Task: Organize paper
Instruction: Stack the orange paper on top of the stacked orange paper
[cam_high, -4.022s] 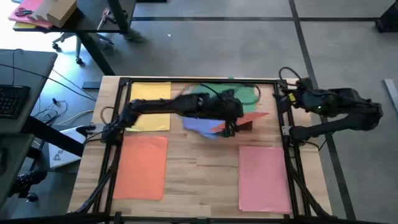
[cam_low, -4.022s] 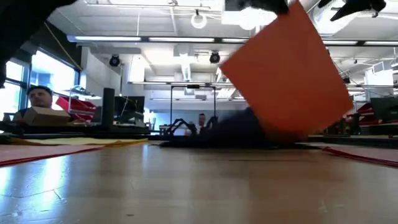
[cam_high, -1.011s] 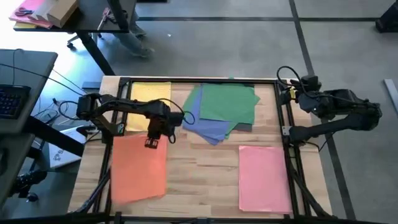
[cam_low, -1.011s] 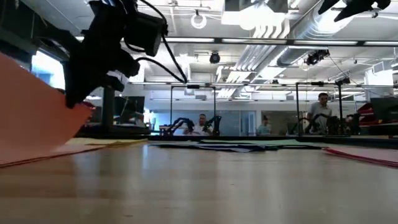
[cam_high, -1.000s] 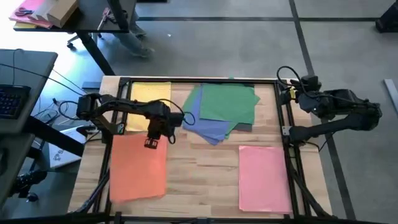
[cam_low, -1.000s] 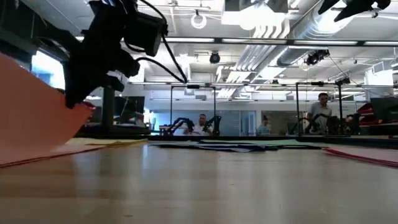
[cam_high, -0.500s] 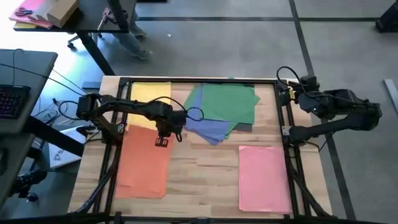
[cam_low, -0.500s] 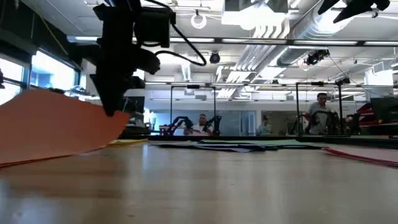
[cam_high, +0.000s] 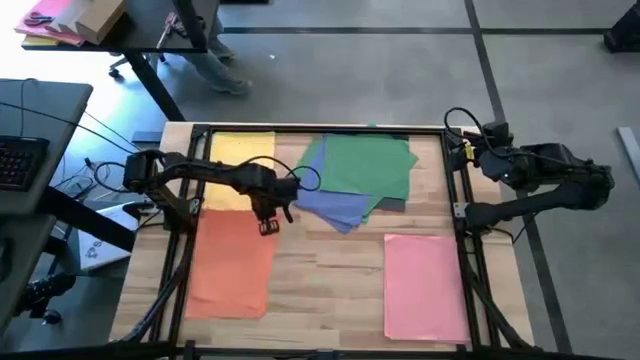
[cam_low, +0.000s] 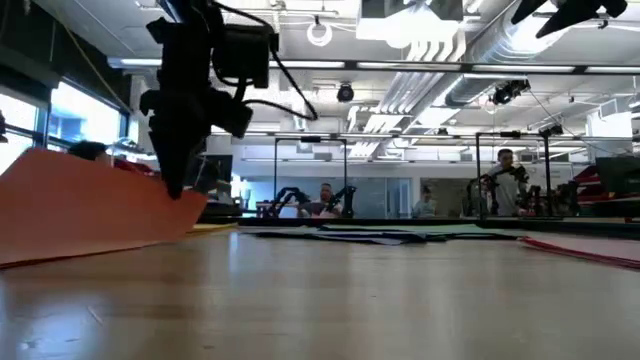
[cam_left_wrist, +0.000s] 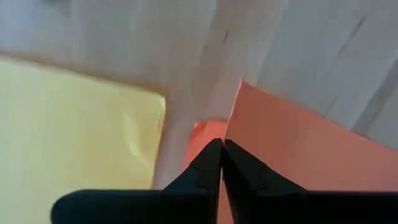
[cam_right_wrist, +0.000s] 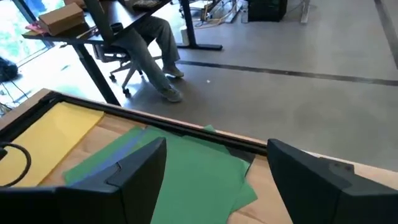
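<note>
Just beside the yellow sheet (cam_high: 241, 172), our left claw (cam_high: 268, 226) stays clamped on the far corner of an orange sheet (cam_high: 232, 262), lowering it onto the orange pile so colours match, while our right claw (cam_high: 470, 135) waits apart.

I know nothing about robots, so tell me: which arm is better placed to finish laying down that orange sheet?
The left. Its gripper is shut on the orange sheet; the right gripper waits open at the table's far right corner.
</note>
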